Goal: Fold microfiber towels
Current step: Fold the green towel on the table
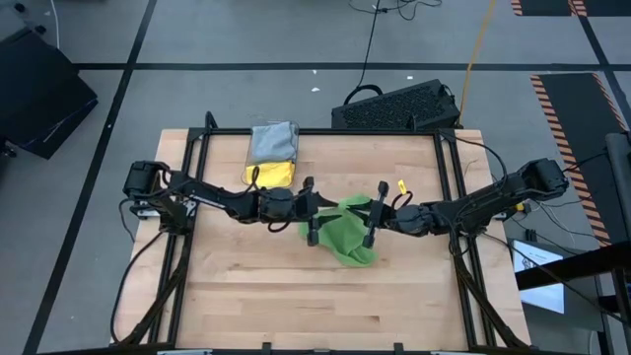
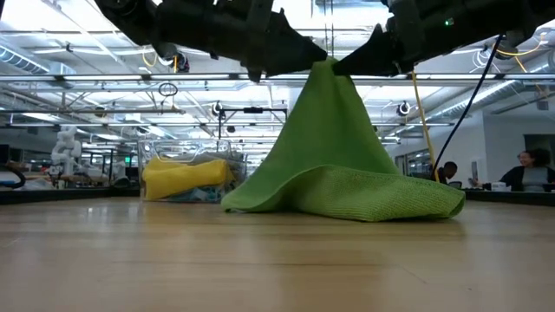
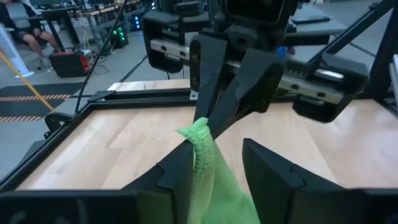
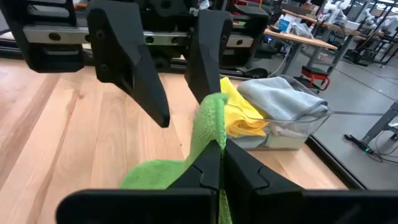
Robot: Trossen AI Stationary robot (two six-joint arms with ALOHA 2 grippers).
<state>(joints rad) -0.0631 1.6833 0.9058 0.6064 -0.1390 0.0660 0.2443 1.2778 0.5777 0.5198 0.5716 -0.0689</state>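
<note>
At the table's back left, the clear plastic bin (image 1: 270,158) holds a yellow cloth (image 1: 269,175) and a grey cloth (image 1: 273,140), neither folded flat. At centre the left gripper (image 1: 313,210) stands open, while the right gripper (image 1: 375,213) pinches the bright green microfiber towel (image 1: 347,233), tented above the wood; no fold looks finished.

No lettering, label, brand, number or sign can be read in any of the four views.
</note>
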